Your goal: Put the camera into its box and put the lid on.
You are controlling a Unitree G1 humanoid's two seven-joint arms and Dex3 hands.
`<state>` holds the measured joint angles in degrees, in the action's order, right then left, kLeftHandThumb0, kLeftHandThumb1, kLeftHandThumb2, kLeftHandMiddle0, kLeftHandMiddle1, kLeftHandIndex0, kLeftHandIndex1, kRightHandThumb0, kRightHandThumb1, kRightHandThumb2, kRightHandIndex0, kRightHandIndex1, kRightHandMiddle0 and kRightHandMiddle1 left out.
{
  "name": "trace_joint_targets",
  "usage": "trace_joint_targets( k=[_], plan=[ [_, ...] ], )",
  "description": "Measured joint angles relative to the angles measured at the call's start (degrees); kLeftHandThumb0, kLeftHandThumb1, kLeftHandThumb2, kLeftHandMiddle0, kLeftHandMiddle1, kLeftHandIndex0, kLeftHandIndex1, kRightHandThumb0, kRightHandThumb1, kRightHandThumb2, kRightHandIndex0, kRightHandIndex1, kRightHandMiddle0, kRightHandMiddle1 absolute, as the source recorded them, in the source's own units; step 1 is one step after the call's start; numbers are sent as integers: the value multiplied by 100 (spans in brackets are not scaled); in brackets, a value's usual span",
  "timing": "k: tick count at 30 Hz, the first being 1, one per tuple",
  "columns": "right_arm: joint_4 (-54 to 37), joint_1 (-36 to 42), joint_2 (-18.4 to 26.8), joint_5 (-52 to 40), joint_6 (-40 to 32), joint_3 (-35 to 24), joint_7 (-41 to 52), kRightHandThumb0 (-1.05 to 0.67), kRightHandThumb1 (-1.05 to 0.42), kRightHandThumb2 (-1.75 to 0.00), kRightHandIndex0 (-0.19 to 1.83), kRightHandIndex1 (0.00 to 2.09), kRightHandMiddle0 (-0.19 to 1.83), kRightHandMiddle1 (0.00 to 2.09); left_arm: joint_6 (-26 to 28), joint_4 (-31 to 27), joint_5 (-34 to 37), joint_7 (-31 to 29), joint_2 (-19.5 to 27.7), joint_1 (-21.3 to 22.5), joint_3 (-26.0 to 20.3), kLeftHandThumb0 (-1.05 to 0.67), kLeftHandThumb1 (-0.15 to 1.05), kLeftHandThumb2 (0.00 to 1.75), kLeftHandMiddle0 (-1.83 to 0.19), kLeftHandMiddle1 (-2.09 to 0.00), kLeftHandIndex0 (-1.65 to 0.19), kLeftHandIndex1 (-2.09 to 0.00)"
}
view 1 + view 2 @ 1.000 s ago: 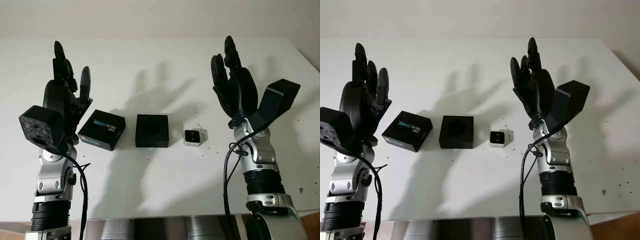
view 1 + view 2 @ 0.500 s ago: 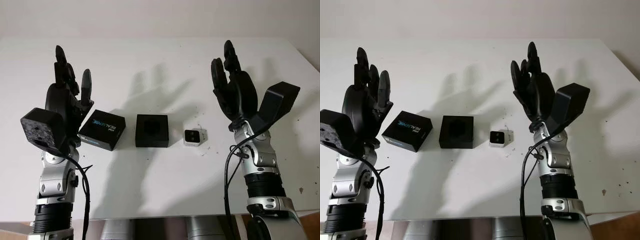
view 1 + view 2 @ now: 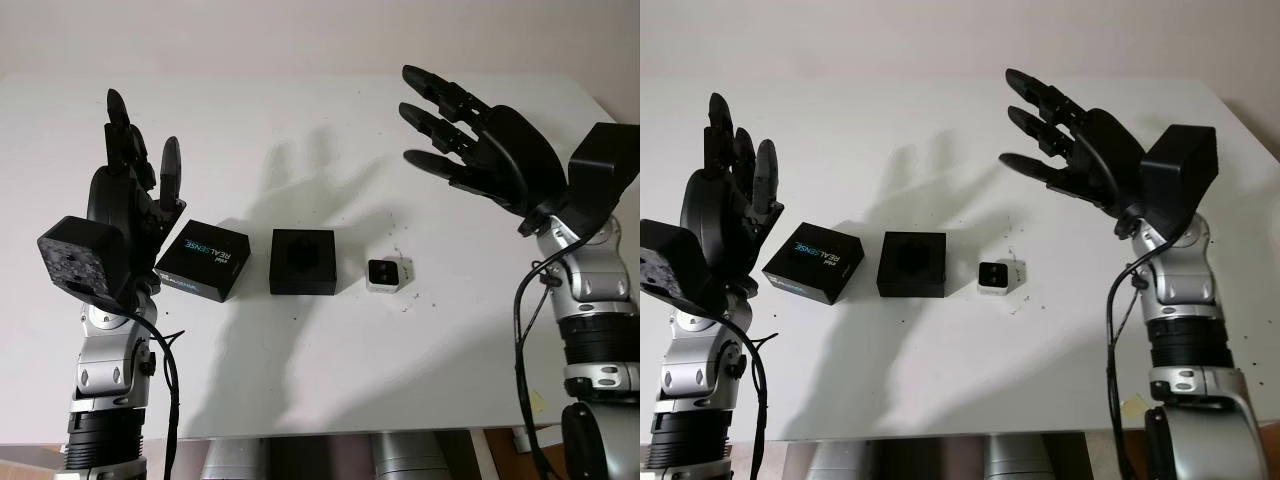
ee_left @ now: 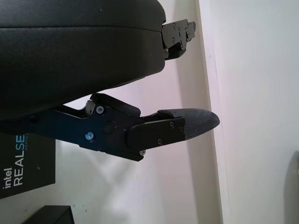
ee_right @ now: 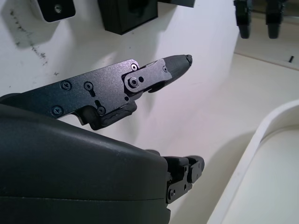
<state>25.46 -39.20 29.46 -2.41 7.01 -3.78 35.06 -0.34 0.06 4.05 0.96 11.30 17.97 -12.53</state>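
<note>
Worktop (image 3: pixel 300 120): white, carrying three small things in a row across its middle, somewhat nearer the front edge than the back edge.
Camera (image 3: pixel 388 273): small white cube with a dark lens face, sitting on the worktop at the right end of the row, outside its box and touched by neither hand; a few dark specks lie on the surface around it.
Box (image 3: pixel 303 261): black, open, with a dark moulded recess inside; it sits in the middle of the row, just beside the camera with a gap of bare worktop between them.
Lid (image 3: pixel 204 260): black, with white and blue lettering on top, lying on the worktop at the left end of the row, close to the box but not touching it, turned at a slight angle to it.
Left hand (image 3: pixel 128 185): open and holding nothing, raised above the left part of the worktop with its fingers pointing towards the back edge, just beside the lid's left side.
Right hand (image 3: pixel 468 150): open and holding nothing, held in the air above the right part of the worktop with its fingers pointing towards the left edge, farther back than the camera and to its right, well apart from it.
Shadows: both hands cast soft grey shadows on the worktop behind the row.
</note>
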Motion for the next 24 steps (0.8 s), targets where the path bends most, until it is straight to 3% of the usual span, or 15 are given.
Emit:
trace_joint_targets(
  k=[4, 7, 14, 18, 24],
  plan=[
    [274, -150, 197, 429, 373, 264, 59, -36, -83, -4, 43, 20, 41, 20, -6, 0, 1, 2, 6, 0, -5, -60, 105, 53, 19, -2, 19, 0],
    [522, -260, 412, 1060, 1194, 566, -106, -45, -82, -5, 47, 19, 46, 18, 48, -2, -16, 3, 23, 1, -7, -61, 105, 53, 19, -2, 19, 0],
    [752, -650, 676, 2057, 2695, 1294, -178, -37, -80, -5, 43, 14, 45, 14, 441, -148, -200, 50, 123, 2, 3, -64, 105, 45, 19, -3, 19, 0],
    [1075, -939, 790, 2636, 3657, 1667, -385, -42, -80, -5, 48, 15, 48, 15, 589, -313, 83, -104, 133, 2, -50, -53, 105, 35, 17, -2, 19, 0],
    [1454, -1166, 906, 3037, 4338, 1942, -569, -43, -81, -6, 49, 14, 49, 15, 758, -501, 58, -48, 151, 2, -73, -48, 105, 25, 2, -10, 7, -7]
  ],
)
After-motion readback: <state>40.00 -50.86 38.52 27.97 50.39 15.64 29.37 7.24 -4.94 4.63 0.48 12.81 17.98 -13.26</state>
